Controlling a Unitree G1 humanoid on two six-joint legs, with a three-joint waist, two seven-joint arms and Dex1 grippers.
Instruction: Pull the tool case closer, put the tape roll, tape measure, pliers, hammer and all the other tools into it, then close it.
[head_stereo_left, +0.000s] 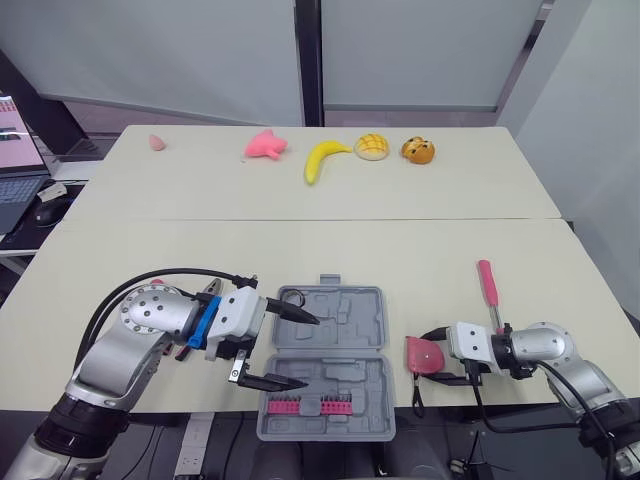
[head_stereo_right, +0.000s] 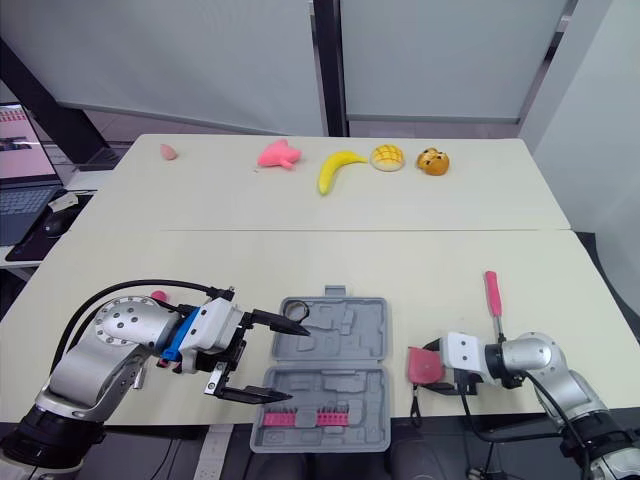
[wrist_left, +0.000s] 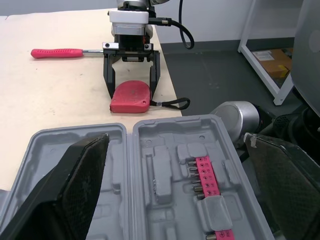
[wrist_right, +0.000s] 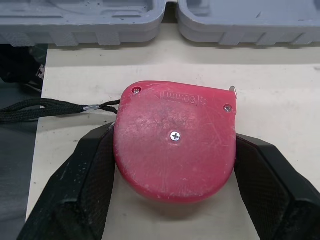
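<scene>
Red tape measure (wrist_right: 175, 142) sits clasped between right fingers (wrist_right: 87, 175).

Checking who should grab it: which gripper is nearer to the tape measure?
Right. The right gripper has its fingers against both sides of the tape measure; the left gripper hangs open over the tool case at its left edge, farther off.

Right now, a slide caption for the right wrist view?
Right pincer grips the red tape measure, facing the open tool case.
</scene>
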